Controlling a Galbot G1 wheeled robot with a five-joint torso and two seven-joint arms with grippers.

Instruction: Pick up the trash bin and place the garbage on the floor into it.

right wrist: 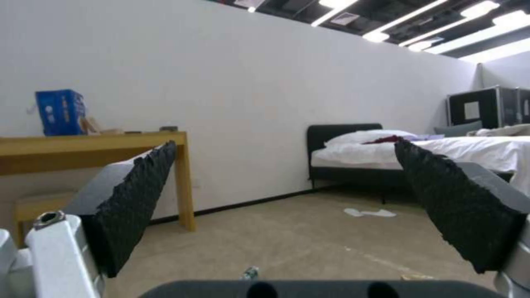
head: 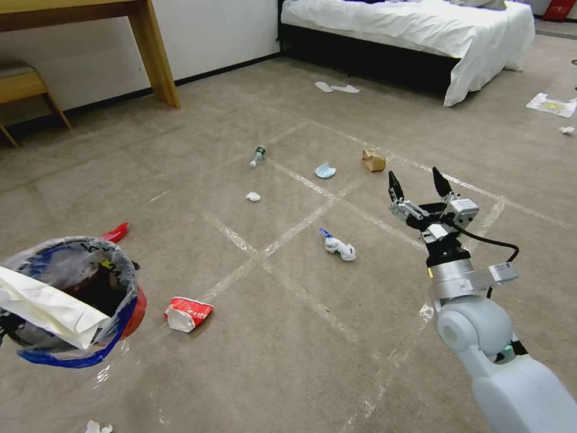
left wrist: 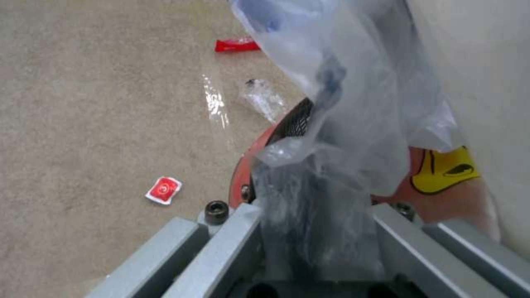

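One trash bin [head: 72, 300] held; right end effector [head: 416, 181] open; many floor scraps

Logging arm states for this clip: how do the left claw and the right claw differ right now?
The left claw is clamped on the plastic-lined rim of the trash bin, carrying it above the floor at the robot's left; the right claw holds nothing.
The left claw's fingers are closed on that rim; the right claw's fingers are spread wide.
The right claw points forward toward the bed.
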